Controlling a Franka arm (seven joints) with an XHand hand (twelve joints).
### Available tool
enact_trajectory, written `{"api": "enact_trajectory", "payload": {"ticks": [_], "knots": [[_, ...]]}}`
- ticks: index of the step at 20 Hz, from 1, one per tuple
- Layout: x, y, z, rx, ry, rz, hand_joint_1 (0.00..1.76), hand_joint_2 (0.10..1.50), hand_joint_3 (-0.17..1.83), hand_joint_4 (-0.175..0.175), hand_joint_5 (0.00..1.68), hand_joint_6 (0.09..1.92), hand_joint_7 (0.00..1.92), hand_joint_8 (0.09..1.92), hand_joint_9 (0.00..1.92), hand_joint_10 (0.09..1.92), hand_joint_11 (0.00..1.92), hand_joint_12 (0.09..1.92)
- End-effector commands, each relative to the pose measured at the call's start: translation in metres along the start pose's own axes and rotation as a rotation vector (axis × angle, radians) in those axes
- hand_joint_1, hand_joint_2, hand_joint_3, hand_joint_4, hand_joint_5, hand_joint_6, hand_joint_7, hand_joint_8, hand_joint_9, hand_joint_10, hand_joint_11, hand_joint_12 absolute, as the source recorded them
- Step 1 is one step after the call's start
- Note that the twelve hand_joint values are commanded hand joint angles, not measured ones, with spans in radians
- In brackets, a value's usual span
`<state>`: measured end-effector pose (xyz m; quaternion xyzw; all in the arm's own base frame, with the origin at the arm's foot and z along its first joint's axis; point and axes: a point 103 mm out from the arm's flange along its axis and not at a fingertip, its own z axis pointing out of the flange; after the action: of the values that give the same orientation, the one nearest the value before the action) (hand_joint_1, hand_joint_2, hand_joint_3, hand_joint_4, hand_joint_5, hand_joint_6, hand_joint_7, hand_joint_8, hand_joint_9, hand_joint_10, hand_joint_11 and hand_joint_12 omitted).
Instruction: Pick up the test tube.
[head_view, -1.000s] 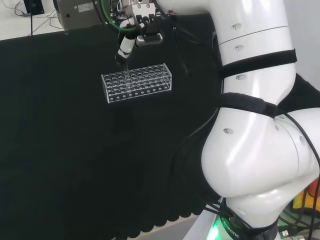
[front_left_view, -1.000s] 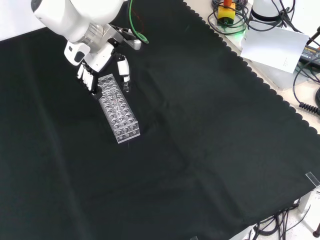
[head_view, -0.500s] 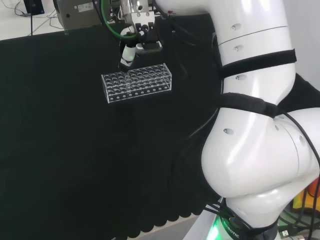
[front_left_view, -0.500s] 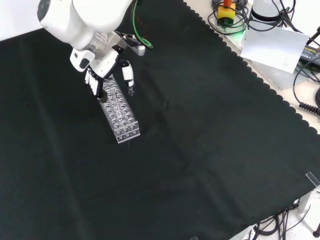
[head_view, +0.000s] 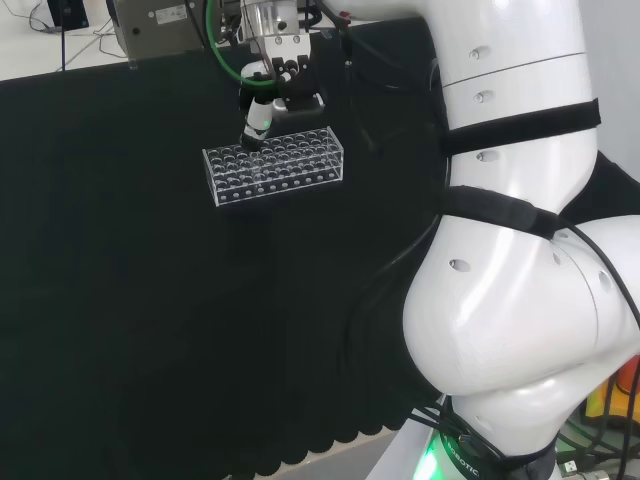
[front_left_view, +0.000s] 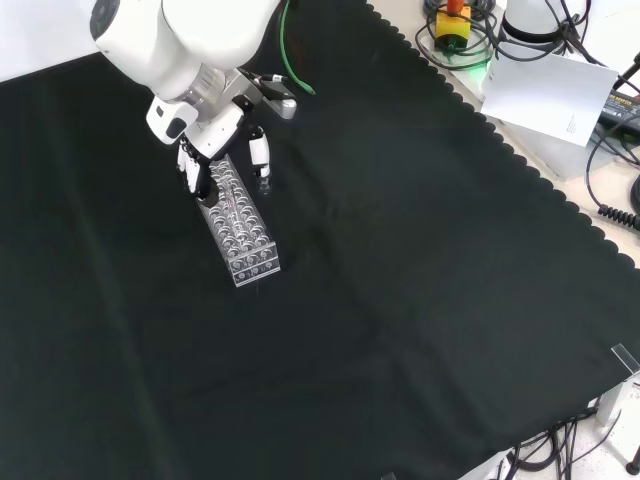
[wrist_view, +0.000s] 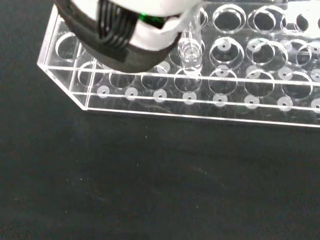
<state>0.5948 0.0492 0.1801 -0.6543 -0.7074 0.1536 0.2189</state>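
Black and white hand (front_left_view: 215, 150): lowered slightly over the far end of the clear plastic many-holed rack (front_left_view: 238, 220) since a second ago; fingers apart, nothing gripped. Clear glass test tube (wrist_view: 190, 50): upright in a rack hole, beside the hand. Grasp judged imminent, not begun. Surface (front_left_view: 400, 280): black cloth. Beyond: cables, paper.

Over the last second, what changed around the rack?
The hand lowered slightly over the end of the clear rack, its fingers now straddling that end, by a test tube standing there. Nothing visibly grasped. The rack stayed put.
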Motion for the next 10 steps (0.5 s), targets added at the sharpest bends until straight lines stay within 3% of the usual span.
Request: {"api": "enact_trajectory", "payload": {"ticks": [1,10], "knots": [[0.003,0.003,-0.002,-0.015,-0.006,-0.01,1.12,0.67,0.69,-0.13,0.58,0.9,0.95,0.89,0.8,0.75,0.62,1.32],[0.01,0.015,-0.011,-0.058,-0.017,-0.009,1.15,0.66,0.71,-0.164,0.85,0.8,1.16,0.8,0.97,0.67,0.75,1.25]]}}
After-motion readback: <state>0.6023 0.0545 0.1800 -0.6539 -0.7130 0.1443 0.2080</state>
